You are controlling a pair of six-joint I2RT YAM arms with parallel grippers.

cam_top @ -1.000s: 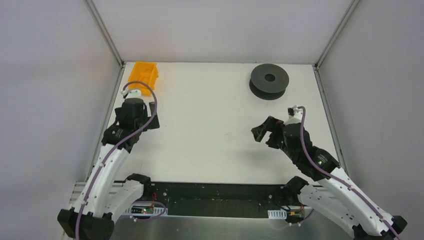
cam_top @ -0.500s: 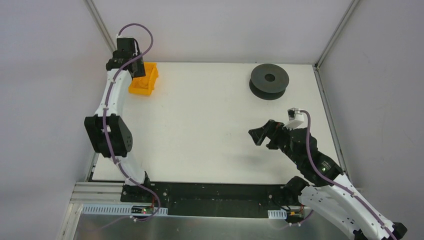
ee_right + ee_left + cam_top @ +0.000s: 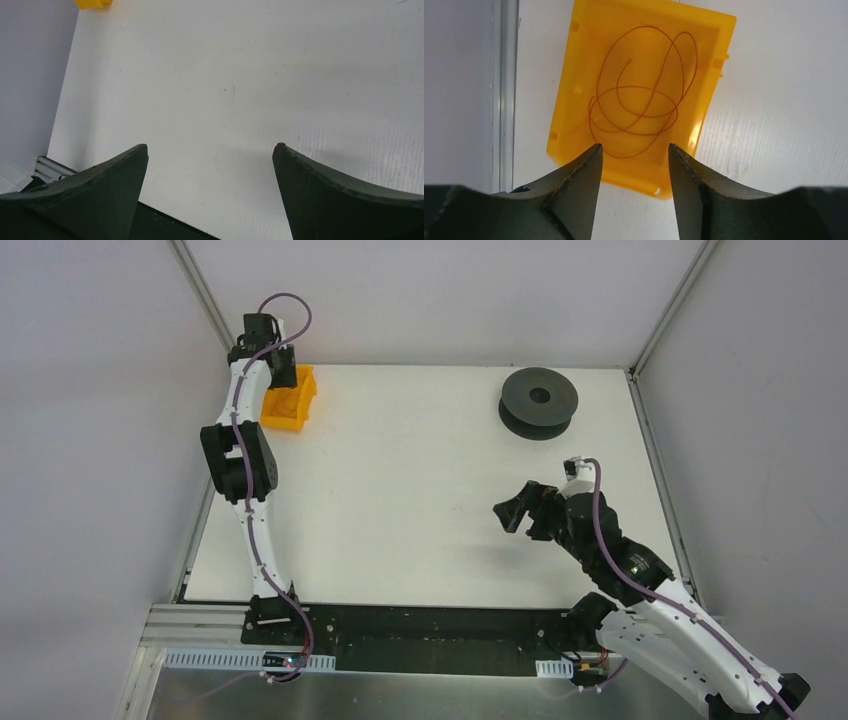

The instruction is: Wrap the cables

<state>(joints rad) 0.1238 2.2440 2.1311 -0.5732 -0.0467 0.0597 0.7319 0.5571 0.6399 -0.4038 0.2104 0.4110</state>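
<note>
The cable is a thin reddish wire (image 3: 640,92) lying in loose loops inside an orange bin (image 3: 566,100). The bin stands at the table's far left corner (image 3: 297,408). My left gripper (image 3: 634,146) is open and empty. It hangs above the bin's near wall and looks down at a slant, apart from the wire. In the top view the left arm is stretched out over the bin (image 3: 274,368). My right gripper (image 3: 512,512) is open and empty above the bare right-centre table (image 3: 210,146). A dark grey spool (image 3: 539,400) lies flat at the far right.
Grey walls and aluminium frame posts (image 3: 205,305) close in the table on the left, back and right. An aluminium rail (image 3: 504,95) runs just left of the bin. The orange bin's corner shows at the top left of the right wrist view (image 3: 93,4).
My left arm has swung from the mid-left of the table out to the far left corner, over the orange bin. My right gripper has drifted slightly left.
</note>
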